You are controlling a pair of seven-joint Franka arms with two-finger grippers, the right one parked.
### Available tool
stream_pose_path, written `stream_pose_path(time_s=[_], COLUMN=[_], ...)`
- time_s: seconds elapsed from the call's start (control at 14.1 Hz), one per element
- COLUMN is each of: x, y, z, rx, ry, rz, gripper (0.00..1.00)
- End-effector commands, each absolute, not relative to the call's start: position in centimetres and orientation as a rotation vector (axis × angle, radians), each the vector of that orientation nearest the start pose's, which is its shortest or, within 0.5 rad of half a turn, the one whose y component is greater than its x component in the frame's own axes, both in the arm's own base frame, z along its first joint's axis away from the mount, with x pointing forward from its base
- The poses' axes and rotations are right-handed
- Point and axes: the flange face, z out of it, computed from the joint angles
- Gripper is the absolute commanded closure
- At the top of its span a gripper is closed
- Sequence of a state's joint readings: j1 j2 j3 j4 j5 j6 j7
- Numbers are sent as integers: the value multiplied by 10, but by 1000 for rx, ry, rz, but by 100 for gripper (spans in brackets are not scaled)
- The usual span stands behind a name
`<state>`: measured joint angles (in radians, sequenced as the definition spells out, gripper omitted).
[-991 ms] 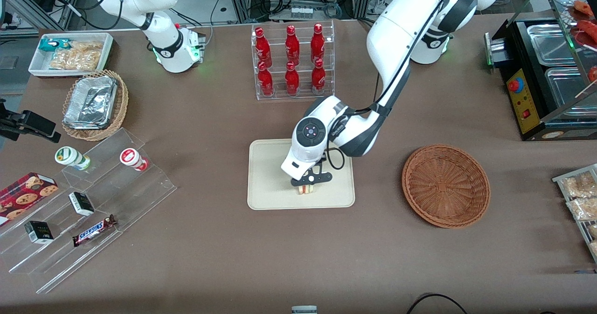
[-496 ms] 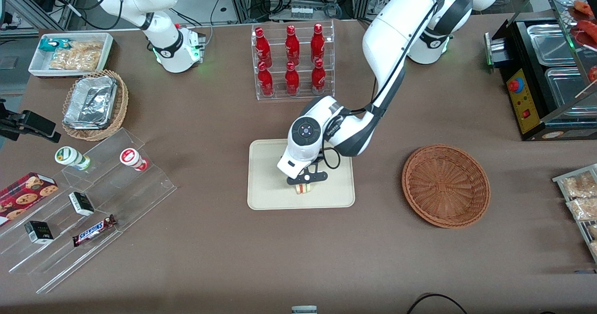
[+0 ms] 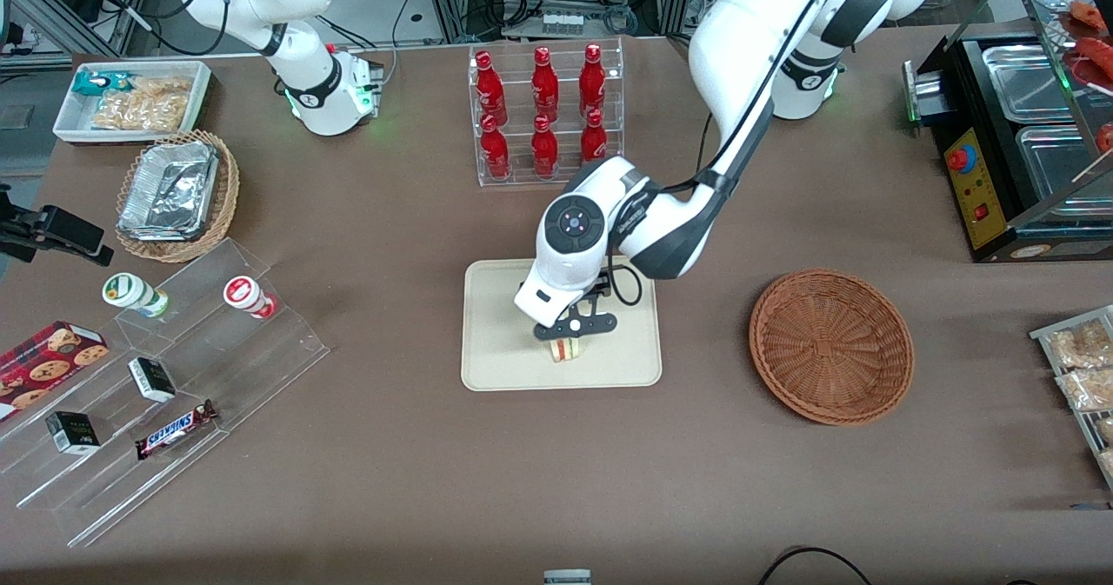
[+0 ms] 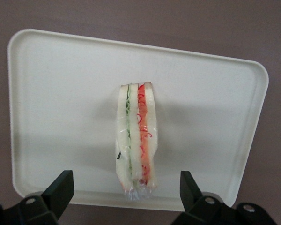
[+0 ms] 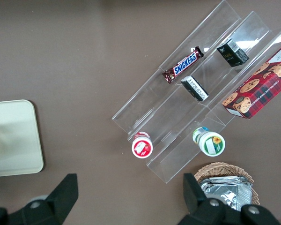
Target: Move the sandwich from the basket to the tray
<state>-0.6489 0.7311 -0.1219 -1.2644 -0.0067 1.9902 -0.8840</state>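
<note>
Brown table (image 3: 417,481) — tray (image 3: 496,350), basket (image 3: 830,346), gripper (image 3: 572,335) above.

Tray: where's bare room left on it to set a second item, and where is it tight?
The sandwich stands on edge mid-tray, with the open gripper just above it, fingers apart on either side. The tray is bare on the flanks toward both short rims. It is tight at the long rim nearest the front camera. The basket holds nothing.

The gripper (image 3: 574,329) now sits higher above the tray (image 3: 496,368), its fingers (image 4: 61,187) spread clear of the sandwich (image 3: 566,349), which rests released on the tray.
</note>
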Motion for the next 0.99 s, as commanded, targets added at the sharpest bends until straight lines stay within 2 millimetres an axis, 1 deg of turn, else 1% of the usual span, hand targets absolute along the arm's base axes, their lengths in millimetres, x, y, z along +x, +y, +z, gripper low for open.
stream_pose_path(time_s=[0.0, 0.07, 0.21, 0.28, 0.35, 0.5, 0.64, 0.78, 0.92], x=[554, 552, 547, 560, 567, 568, 572, 583, 586], y=[-473, -464, -445, -418, -398, -374, -331, -285, -241], z=[377, 400, 425, 437, 445, 455, 465, 484, 499], rx=[-3107, -3080, -3051, -3043, -3040, -3050, -3059, -3079, -3071], ry=[-262, -261, -272, -334, -376, -328, -291, -302, -287], rz=[11, 1, 47, 57, 60, 79, 132, 144, 224], gripper=[0, 0, 0, 0, 0, 0, 0, 0, 0])
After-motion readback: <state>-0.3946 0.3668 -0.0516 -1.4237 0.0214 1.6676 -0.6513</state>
